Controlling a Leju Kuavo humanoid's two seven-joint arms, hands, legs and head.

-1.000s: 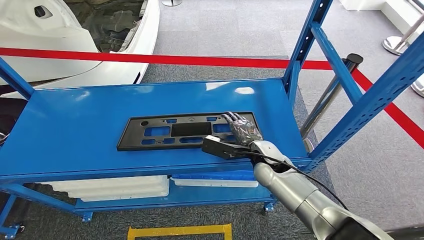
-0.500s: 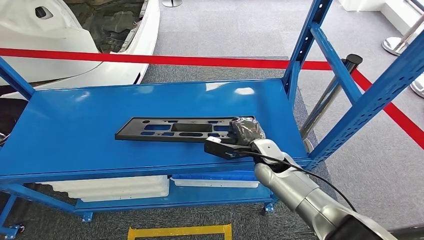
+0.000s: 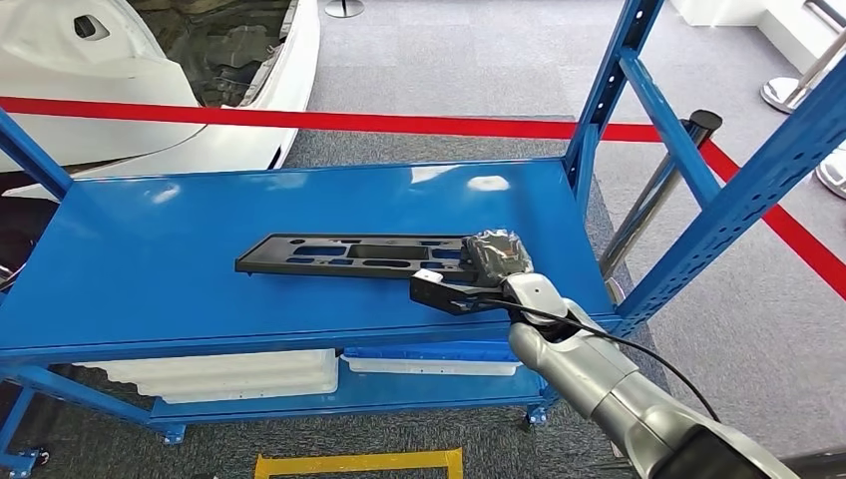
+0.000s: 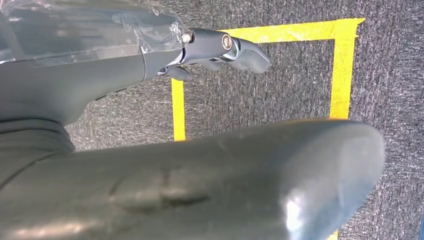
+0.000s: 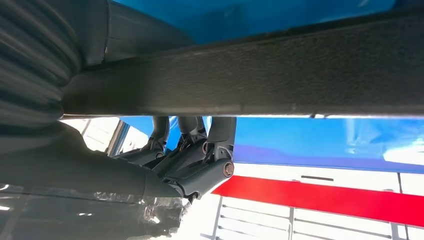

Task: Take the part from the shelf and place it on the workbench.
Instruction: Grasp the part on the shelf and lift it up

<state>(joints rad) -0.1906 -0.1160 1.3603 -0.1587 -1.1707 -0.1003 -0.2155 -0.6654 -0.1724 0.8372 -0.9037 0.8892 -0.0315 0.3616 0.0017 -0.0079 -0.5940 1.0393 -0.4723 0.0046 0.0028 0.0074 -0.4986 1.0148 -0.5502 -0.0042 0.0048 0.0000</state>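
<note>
You see a long, flat black part (image 3: 359,256) with holes cut in it. It is tipped up above the blue shelf (image 3: 200,259), with its right end held.

No readable text anywhere in your views.

You're looking at a black part (image 3: 359,255) with no label or number you can make out, a blue shelf (image 3: 180,249) with bare paint, and a red barrier tape (image 3: 329,121) that runs plain, without lettering. Your left wrist view gives you yellow floor tape (image 4: 342,70) on grey carpet, unmarked. Your right wrist view catches the part's dark edge (image 5: 280,75) close up, and nothing is printed or moulded there that you can read.
</note>
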